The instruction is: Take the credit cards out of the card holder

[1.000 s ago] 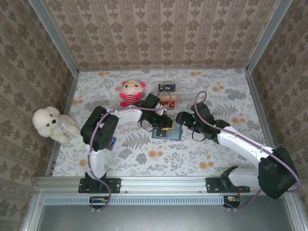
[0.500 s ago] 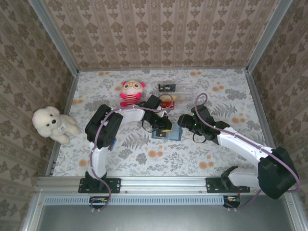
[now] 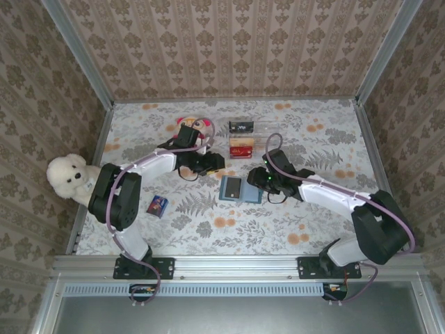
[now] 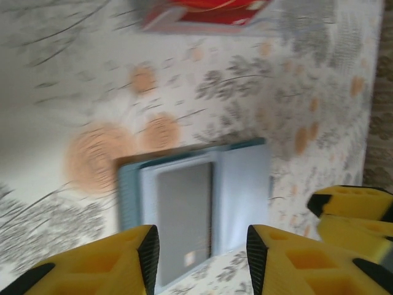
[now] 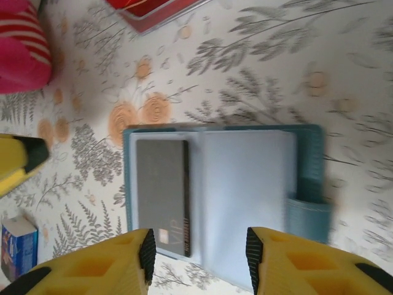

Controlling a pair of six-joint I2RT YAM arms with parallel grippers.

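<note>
1. Presently, holder [image 3: 247, 193]: teal, spread open and flat on the surface [image 3: 278, 229] between the two arms, both panels face up.
2. Grey card [image 5: 163, 195]: dark, with pale print and a small chip at one end. It lies on the holder's left panel; whether it is tucked into a slot or only resting on top cannot be told. The right panel shows bare pale blue, with a small teal tab at its outer edge.
3. Cards [image 3: 241, 147]: red and orange-gold, out of the holder and apart from it on the far side, at the clear tray [image 3: 268, 129]. Whether they sit inside the tray or against it cannot be told, nor can their number.
4. Left jaws: released, standing apart with nothing between them, above the surface near the holder's far left corner. The holder shows through the gap in the left wrist view.
5. Right jaws: released and empty, standing apart over the holder's far right corner. The open panels show between them in the right wrist view.
6. Done, as judged: the red and gold cards are removed and set aside.
7. Left, as judged: the grey card, if it counts among the credit cards. It is the one item lying on the holder, and neither arm grips it.
</note>
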